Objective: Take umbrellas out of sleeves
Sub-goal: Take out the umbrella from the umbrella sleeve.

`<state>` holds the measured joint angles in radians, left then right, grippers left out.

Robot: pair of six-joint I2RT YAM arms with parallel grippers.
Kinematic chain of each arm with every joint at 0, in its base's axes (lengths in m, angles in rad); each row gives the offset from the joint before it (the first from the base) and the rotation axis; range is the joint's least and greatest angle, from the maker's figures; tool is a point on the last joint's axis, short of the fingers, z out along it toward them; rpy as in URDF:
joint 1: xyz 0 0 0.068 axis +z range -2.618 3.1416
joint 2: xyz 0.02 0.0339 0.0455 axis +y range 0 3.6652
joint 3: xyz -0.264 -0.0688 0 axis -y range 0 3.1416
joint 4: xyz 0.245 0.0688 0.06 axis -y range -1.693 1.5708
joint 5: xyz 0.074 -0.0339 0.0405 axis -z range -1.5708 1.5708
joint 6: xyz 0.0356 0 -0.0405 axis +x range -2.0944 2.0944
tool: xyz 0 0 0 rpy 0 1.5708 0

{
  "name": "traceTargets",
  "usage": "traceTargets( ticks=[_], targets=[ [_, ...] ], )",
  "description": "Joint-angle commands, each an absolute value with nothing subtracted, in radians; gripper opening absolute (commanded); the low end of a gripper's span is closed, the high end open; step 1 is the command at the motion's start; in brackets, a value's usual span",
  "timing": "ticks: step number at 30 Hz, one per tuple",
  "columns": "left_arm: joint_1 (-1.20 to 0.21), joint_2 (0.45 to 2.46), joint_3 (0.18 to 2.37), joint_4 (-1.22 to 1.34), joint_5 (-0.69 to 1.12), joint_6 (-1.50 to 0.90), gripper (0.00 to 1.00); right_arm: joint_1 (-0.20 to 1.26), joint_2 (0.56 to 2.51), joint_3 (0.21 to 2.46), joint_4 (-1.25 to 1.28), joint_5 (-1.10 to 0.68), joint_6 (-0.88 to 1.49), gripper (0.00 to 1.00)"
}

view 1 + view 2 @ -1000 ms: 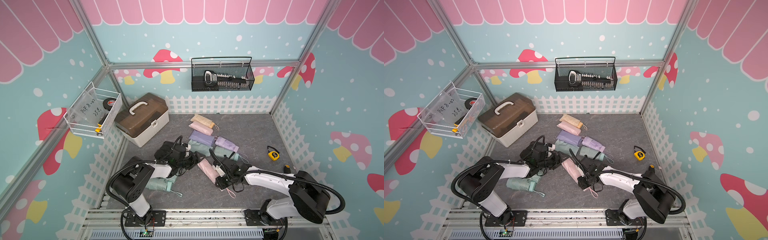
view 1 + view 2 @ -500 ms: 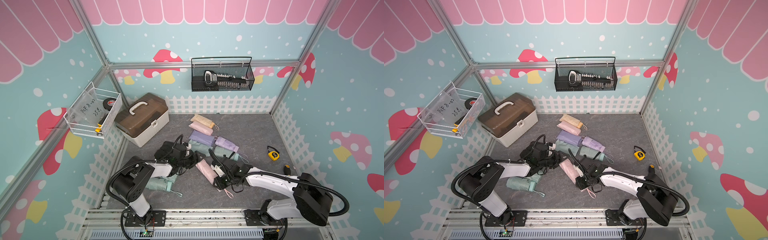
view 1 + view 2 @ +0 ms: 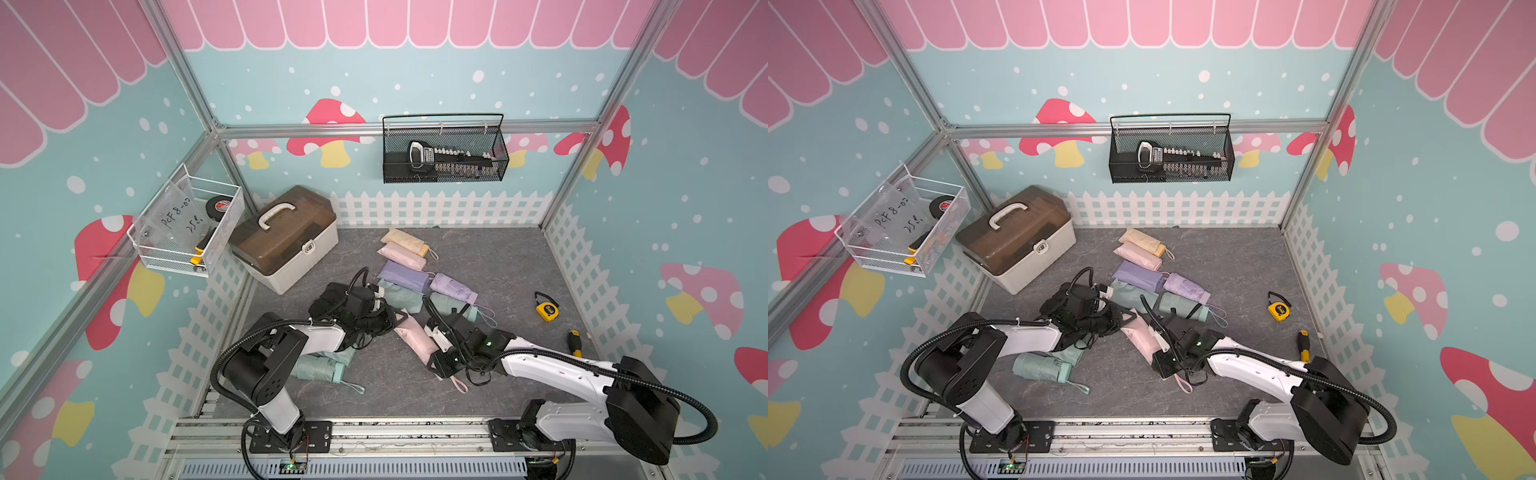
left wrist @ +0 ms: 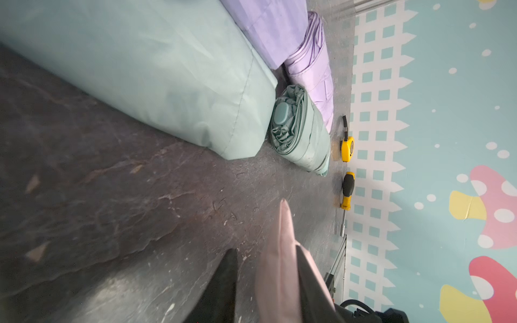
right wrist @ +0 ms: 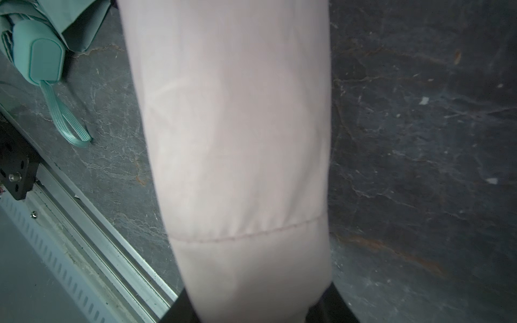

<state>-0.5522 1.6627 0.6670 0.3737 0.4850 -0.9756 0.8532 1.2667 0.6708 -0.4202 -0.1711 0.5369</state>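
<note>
- L hand [image 3: 398, 321]: black fingers [image 4: 223, 279] sitting close together on the pointed far end of the pale pink smooth fabric sleeve [image 3: 415, 338]. L wrist view is showing pink fabric lying between them, tip poking out beyond.
- R hand [image 3: 439, 362]: gripping the opp. end of that sleeve, jaws standing partway apart with the filled fabric wedged between the fingers [image 5: 330, 304]. Stitched hem is showing just past the grip.
- Sleeve is stretching diagonally btwn both hands, mid-bench, and bulging. The umbrella inside is not showing directly. A pink wrist loop [image 3: 459, 384] is trailing on the grey stone-look bench [image 3: 478, 249] beside the R hand.
- Mint flat fabric sleeve [image 3: 401, 296] is lying just behind the L hand, with the mint pleated folded umbrella [image 3: 1179, 305] lying bare beside it.
- Lilac flat sleeve [image 3: 403, 276] and lilac pleated umbrella [image 3: 453, 289] are lying side by side further back.
- Pink folded bundle [image 3: 401, 257] and cream folded bundle [image 3: 405, 241] are lying behind those, nearer the fence. Cannot tell whether they are sleeved.
- Second mint folded umbrella [image 3: 320, 368] is lying beneath the L arm, near the front rail.
- Yellow tape measure [image 3: 546, 311] and yellow-black screwdriver [image 3: 574, 343] are lying by the R-side fence, well apart from the umbrellas.
- Cream toolbox w/ brown lid [image 3: 286, 241] is standing in the back L corner.
</note>
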Motion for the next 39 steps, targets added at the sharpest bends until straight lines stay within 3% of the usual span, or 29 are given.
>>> traceTargets(
  ticks=[1,7,18,25,30,35,39],
  targets=[
    [-0.558,1.632,0.692,0.313,0.467,-0.932,0.18,0.862,1.263,0.671,-0.402,-0.153,0.54,0.33],
    [-0.558,1.619,0.712,0.259,0.448,-0.88,0.0,0.864,1.275,0.671,-0.403,-0.168,0.538,0.33],
    [-0.555,1.59,0.794,0.154,0.406,-0.72,0.0,0.876,1.325,0.649,-0.423,-0.191,0.52,0.33],
    [-0.558,1.525,0.846,-0.003,0.247,-0.543,0.0,0.876,1.301,0.638,-0.457,-0.107,0.548,0.36],
    [-0.582,1.461,0.788,0.041,0.15,-0.432,0.0,0.876,1.299,0.658,-0.5,-0.038,0.55,0.44],
    [-0.615,1.45,0.772,0.085,0.159,-0.401,0.0,0.876,1.333,0.673,-0.489,-0.056,0.521,0.69],
    [-0.617,1.464,0.802,0.069,0.22,-0.417,0.0,0.876,1.358,0.682,-0.467,-0.082,0.494,0.7]
  ],
)
